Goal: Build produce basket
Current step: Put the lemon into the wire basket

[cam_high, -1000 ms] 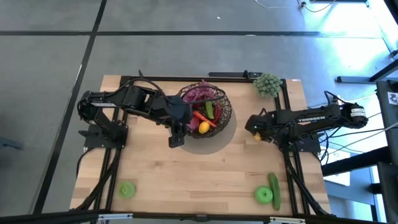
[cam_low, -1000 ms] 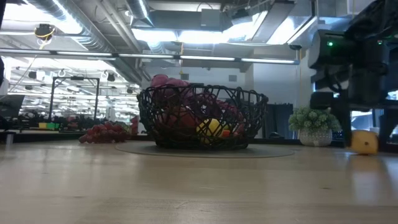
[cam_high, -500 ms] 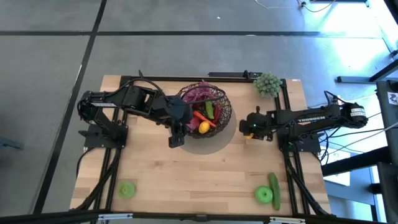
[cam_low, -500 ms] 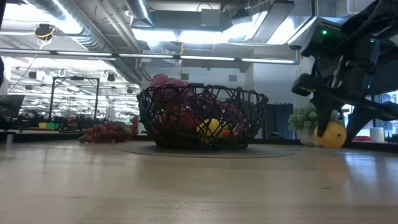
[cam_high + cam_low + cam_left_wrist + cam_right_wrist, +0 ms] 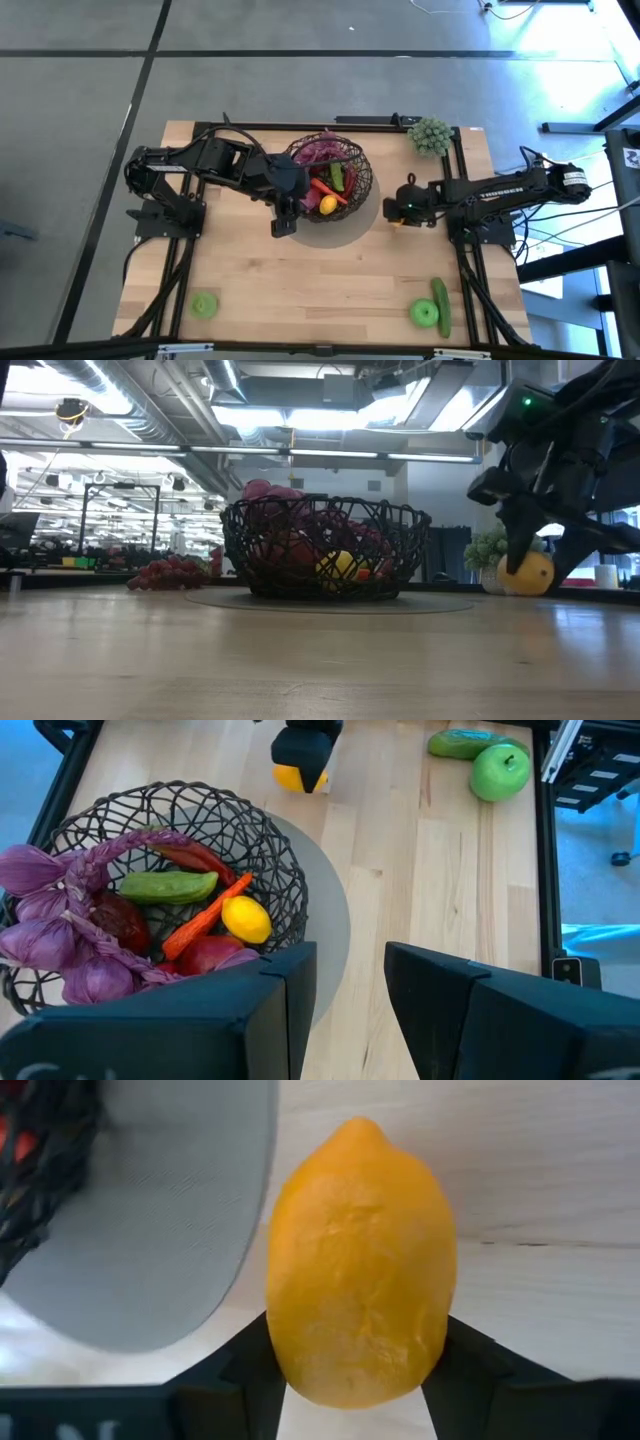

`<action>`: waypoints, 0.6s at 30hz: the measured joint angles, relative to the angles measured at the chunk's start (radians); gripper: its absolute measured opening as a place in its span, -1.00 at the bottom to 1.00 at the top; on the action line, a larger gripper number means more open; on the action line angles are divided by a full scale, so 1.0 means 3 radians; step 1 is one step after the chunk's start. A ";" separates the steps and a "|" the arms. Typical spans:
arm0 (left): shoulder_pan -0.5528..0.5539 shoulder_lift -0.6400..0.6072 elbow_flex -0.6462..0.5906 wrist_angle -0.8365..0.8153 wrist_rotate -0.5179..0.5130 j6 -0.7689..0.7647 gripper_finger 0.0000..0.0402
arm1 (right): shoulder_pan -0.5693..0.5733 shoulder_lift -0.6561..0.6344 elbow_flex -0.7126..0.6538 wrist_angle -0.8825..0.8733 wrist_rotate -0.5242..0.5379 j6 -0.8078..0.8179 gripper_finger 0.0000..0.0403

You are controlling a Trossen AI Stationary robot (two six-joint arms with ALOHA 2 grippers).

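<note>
The left gripper (image 5: 283, 216) is hovering just beside the round dark woven-wire basket (image 5: 358, 172), jaws slightly apart on nothing. The right gripper (image 5: 402, 210) is clamping a yellow-orange oval lemon (image 5: 360, 1260) just off the table, its long axis running out from the fingers, nub outward.

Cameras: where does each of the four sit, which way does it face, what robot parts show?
High: overhead, straight down; both arms, basket.
Low: table height, level across the table; basket, right tool holding the lemon.
Left wrist: above the basket, looking past its own open fingers; right tool farther off.
Right wrist: lemon close up, between its fingers.
Shared: that lemon shows in all four.
</note>
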 joint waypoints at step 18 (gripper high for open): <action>0.0000 0.0000 0.0000 0.0000 0.0000 0.0001 -0.45 | 0.0189 0.0000 0.0469 -0.0343 0.0089 -0.0483 -0.17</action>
